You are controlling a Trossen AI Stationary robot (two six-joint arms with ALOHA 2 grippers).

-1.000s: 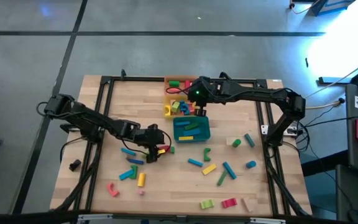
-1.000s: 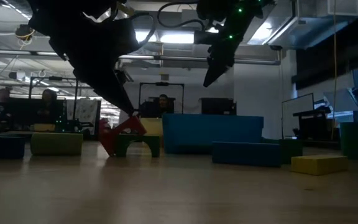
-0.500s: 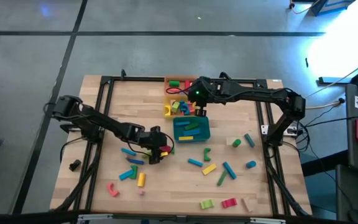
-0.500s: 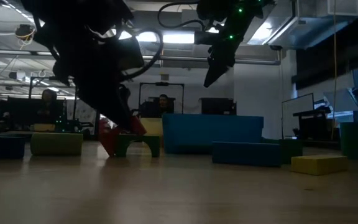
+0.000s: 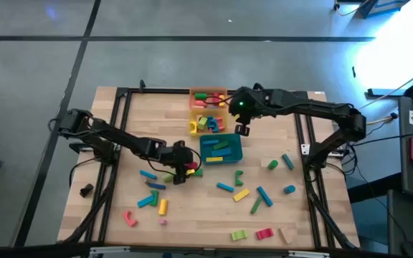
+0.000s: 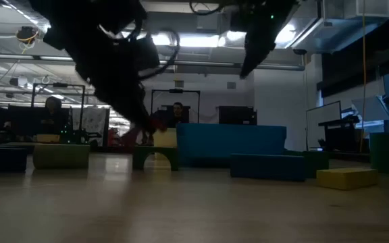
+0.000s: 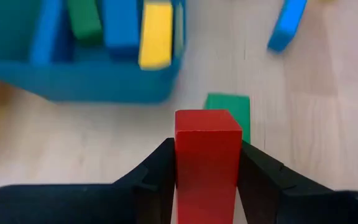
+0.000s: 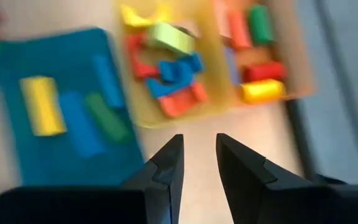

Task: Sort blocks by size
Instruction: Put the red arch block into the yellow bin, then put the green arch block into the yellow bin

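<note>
One red block point(image 7: 207, 163) is clamped in your left pincer point(image 5: 186, 168) near the middle of the surface point(image 5: 192, 215), its long axis running straight out between the fingers. The teal tray point(image 5: 221, 148) lies just beyond it toward the far edge, so this arm is the nearer one for a drop there. A green block point(image 7: 229, 111) rests on the wood between pincer and tray. Your right pincer point(image 5: 241, 129) hovers with fingers apart and empty, beside the yellow tray point(image 8: 166, 74) near the far edge.
</note>
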